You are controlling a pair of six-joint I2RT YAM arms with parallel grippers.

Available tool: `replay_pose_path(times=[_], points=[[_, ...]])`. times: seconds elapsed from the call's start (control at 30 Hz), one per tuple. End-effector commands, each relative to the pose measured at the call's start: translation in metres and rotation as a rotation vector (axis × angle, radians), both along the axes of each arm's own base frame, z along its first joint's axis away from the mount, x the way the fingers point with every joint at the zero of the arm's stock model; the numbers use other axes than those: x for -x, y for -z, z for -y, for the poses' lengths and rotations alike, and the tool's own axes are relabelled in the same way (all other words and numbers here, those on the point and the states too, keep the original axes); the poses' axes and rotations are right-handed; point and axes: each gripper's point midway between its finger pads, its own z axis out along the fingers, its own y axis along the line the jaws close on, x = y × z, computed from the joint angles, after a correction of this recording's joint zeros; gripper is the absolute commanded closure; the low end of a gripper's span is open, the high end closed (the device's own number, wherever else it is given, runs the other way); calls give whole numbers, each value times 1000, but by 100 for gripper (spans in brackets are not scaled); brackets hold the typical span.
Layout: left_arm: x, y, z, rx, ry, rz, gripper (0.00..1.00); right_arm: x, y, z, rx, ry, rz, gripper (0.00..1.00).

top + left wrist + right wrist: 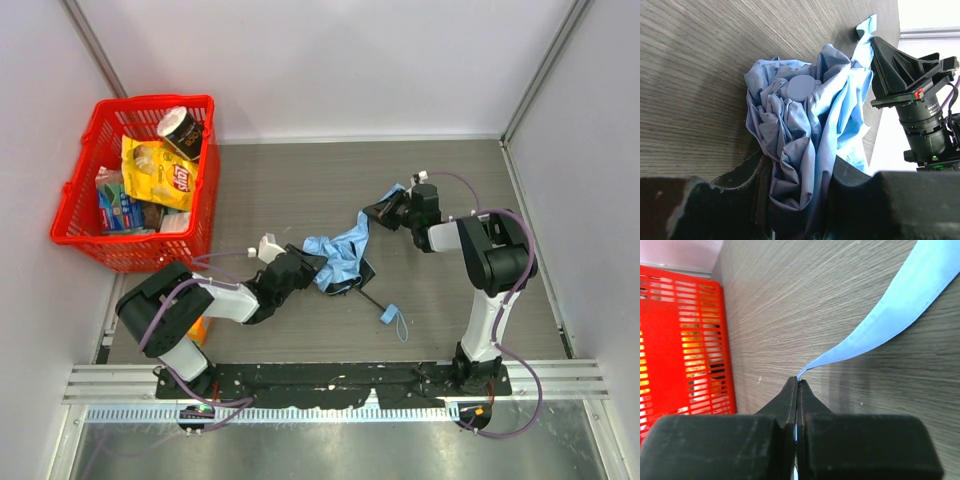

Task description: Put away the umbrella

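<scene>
Gathering step: umbrella (338,258) is clamped bunched in left tool (797,192), its edge pinched in right tool (797,388); pulling taut is judged next.

**Robotics laboratory test cell.** Plain white panel walls (330,60), framed by aluminium posts (540,70), enclose a wood-grain tabletop (300,180). A left arm (190,305) and a right arm (490,255), trailing purple cables (520,330), are bolted to a black base plate (330,375) beside a slotted cable duct (300,412). A red plastic basket (150,101) of packaged goods (165,175) stands well left of the left tool (305,268).
</scene>
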Motion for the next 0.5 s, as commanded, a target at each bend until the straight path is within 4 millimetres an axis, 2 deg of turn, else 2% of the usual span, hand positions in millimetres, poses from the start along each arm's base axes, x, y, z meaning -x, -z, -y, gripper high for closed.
replay_pose_path(times=[0.0, 0.03, 0.07, 0.1, 0.13, 0.23, 0.27, 0.3, 0.33, 0.37, 0.4, 0.43, 0.47], points=[[0, 5, 1, -70, 1, -24, 100, -6, 24, 14, 166, 8, -24, 99], [0, 6, 0, -77, 3, -29, 100, 4, 37, 17, 189, -2, -70, 97], [0, 6, 2, -76, 6, -32, 100, 7, 35, 20, 211, -3, -58, 93], [1, 7, 1, -75, 5, -40, 100, 17, 43, 24, 235, -6, -85, 90], [2, 9, 2, -77, 7, -48, 100, 18, 38, 28, 275, -14, -58, 84], [5, 16, 0, -88, 8, -78, 100, 32, 46, 34, 364, -68, -137, 72], [6, 19, 0, -91, 7, -92, 100, 33, 44, 38, 399, -80, -132, 64], [7, 22, 0, -90, 5, -106, 100, 39, 44, 41, 421, -90, -163, 60], [8, 24, 0, -94, 5, -119, 100, 40, 33, 44, 447, -92, -140, 51], [8, 24, 0, -99, 5, -123, 100, 49, 35, 48, 471, -106, -178, 46], [9, 25, -1, -105, 5, -132, 100, 52, 23, 52, 510, -115, -154, 42], [9, 24, -1, -109, 3, -136, 100, 63, 25, 59, 552, -117, -190, 40], [10, 24, -2, -115, 0, -144, 100, 66, 11, 60, 593, -137, -144, 39]])
